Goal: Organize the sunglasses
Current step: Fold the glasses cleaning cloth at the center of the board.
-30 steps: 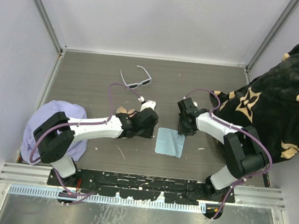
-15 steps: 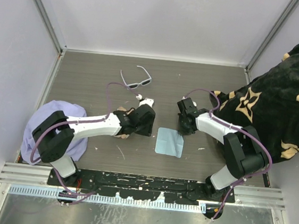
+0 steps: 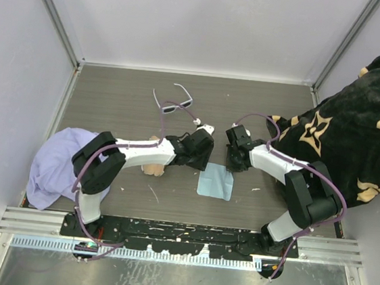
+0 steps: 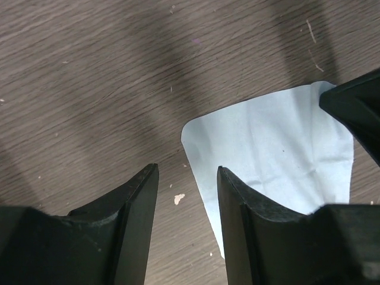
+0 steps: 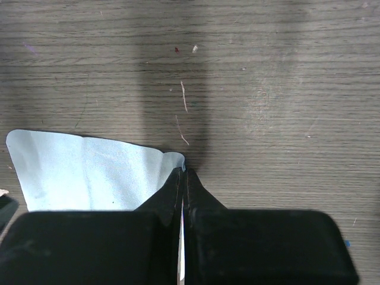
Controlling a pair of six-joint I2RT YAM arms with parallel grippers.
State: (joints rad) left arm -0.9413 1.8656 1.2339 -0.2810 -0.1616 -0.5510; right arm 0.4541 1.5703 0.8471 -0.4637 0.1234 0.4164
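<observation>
Sunglasses [image 3: 174,103] lie on the table [image 3: 113,100] beyond the left gripper [image 3: 202,159]. It and the right gripper [image 3: 232,165] stand at the cloth's [image 3: 215,184] far corners.

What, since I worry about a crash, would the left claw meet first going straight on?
Likely the blue cloth at its edge: one finger over it, the other over the bare table.

No text, label, brand, number or sign is legible in any view. The light blue cloth [image 3: 215,182] is unprinted, and the dark blanket [image 3: 364,99] at the right shows only tan flower and star shapes.
</observation>
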